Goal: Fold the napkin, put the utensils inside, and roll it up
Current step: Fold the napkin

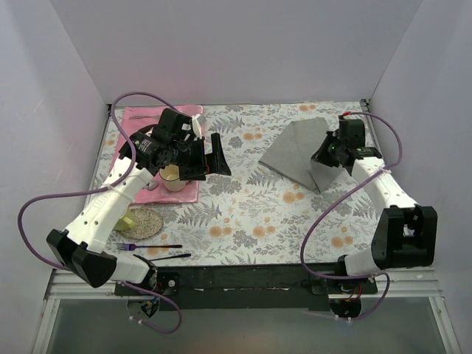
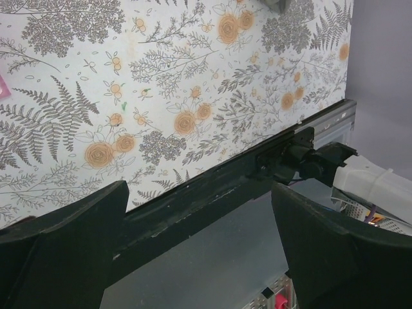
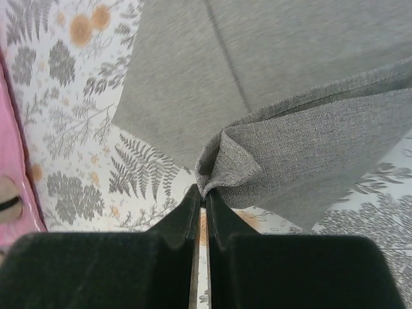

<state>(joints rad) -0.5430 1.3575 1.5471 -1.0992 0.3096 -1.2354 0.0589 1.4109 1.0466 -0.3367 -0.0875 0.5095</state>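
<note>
We have the right gripper (image 3: 201, 198) clamped tight on a folded corner of the napkin (image 3: 290, 148). The grey cloth bunches just beyond the fingertips, and the rest spreads out ahead of them over the floral table (image 3: 77, 116). From above, the napkin lies just to the left of this hand, with one flap raised toward it. Our left gripper (image 2: 199, 244) hangs with its fingers (image 2: 64, 251) spread wide and nothing between them. Close by its wrist a cup (image 1: 173, 178) sits on the pink placemat (image 1: 144, 116). A purple-tined fork (image 1: 147, 246) and a thin black utensil (image 1: 168, 257) lie well behind that hand, near the arm's base
</note>
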